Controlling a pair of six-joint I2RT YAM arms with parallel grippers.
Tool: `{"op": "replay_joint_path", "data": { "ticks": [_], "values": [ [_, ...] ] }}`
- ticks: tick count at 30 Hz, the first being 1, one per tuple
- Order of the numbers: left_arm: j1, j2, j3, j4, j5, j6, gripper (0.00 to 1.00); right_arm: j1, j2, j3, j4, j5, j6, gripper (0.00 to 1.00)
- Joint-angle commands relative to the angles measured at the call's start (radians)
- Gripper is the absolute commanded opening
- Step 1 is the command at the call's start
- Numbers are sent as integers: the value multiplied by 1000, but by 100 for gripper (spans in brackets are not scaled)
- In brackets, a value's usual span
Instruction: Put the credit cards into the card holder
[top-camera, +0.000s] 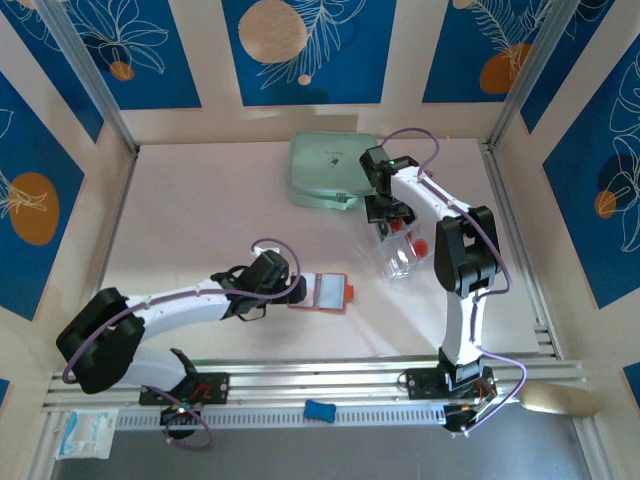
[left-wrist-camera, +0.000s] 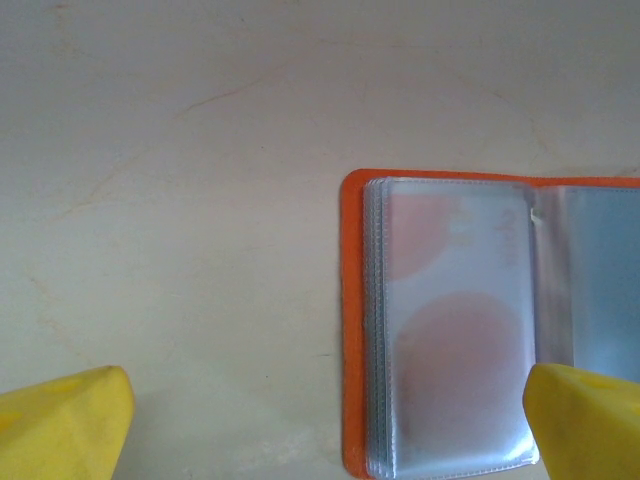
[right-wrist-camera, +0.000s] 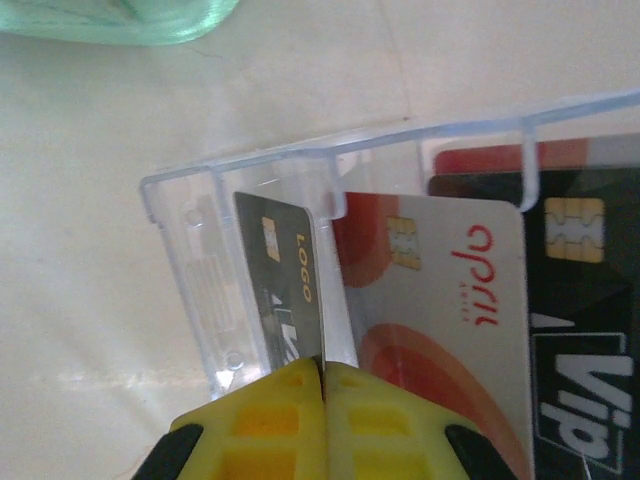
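The orange card holder (top-camera: 320, 291) lies open on the table, its clear sleeves (left-wrist-camera: 450, 330) facing up with blurred red rounds showing through them. My left gripper (top-camera: 297, 289) is open just left of it; in the left wrist view the left gripper (left-wrist-camera: 330, 410) straddles the holder's orange left edge. My right gripper (top-camera: 393, 225) reaches into the clear plastic tray (top-camera: 400, 262). There the right gripper (right-wrist-camera: 323, 370) is shut on the edge of a dark credit card (right-wrist-camera: 280, 280) standing upright. A pale card with red marks (right-wrist-camera: 440, 290) and another dark card (right-wrist-camera: 580, 330) lie beside it.
A mint-green zip case (top-camera: 325, 170) lies at the back, close behind the right gripper, its corner (right-wrist-camera: 130, 20) just beyond the tray wall (right-wrist-camera: 200, 200). A small blue object (top-camera: 320, 409) sits on the front rail and a white packet (top-camera: 85, 432) at the near left corner.
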Motion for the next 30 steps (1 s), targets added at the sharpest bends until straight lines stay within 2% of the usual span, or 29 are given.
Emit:
{"op": "replay_joint_path", "data": {
  "ticks": [1, 13, 18, 22, 25, 30],
  "values": [
    [8, -2, 5, 0, 8, 18, 100, -3, -34, 17, -12, -50, -21, 1],
    [18, -40, 29, -59, -20, 48, 100, -1, -191, 24, -43, -163, -34, 0],
    [26, -72, 49, -106, -47, 70, 99, 4, -322, -57, 21, -312, 32, 0],
    [31, -71, 72, -133, -55, 89, 100, 20, -453, -223, 179, -466, 131, 0],
    [35, -54, 94, -142, -56, 108, 99, 55, -562, -402, 367, -559, 231, 0],
    [38, 0, 139, -162, -64, 146, 100, 157, -704, -682, 658, -539, 416, 0]
  ]
}}
